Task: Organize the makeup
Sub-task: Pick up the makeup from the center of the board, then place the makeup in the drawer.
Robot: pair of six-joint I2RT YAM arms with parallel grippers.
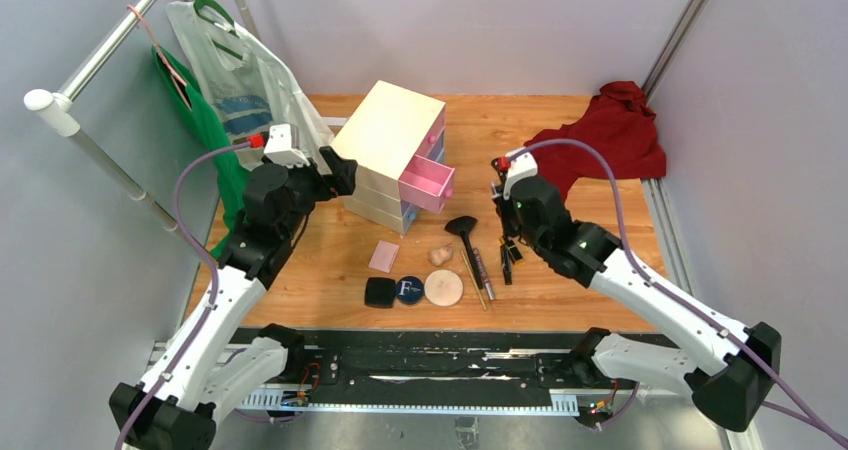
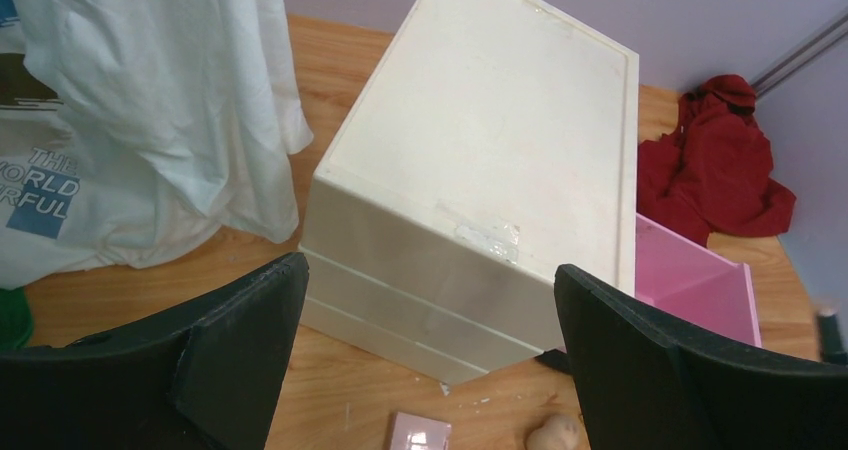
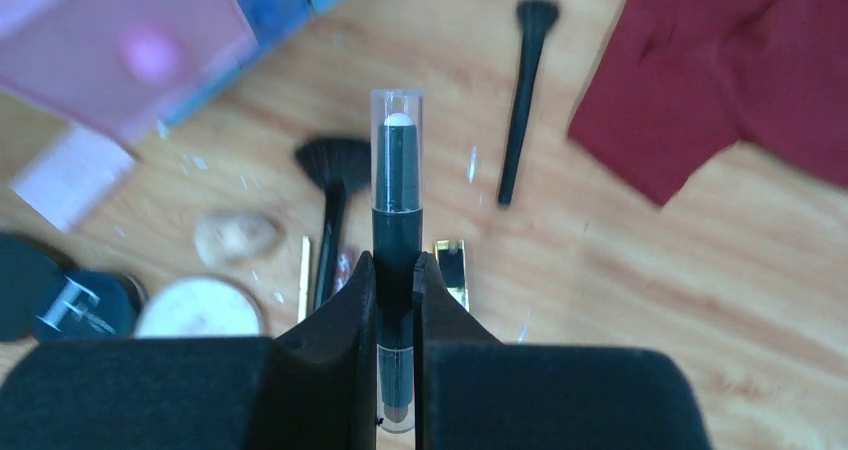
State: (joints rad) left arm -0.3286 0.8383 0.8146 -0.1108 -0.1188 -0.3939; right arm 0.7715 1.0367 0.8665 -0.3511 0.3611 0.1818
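Right gripper clamped on dark makeup stick w/ clear cap, held above wooden table mid-right. Left gripper wide open, empty, at cream chest; pink drawer out, nothing seen inside. Barely started: black square compact, round navy compact, beige round puff, black brush etc. loose nr front edge

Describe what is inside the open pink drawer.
Only bare pink floor shows in the drawer; its rear, inside the chest, is hidden.
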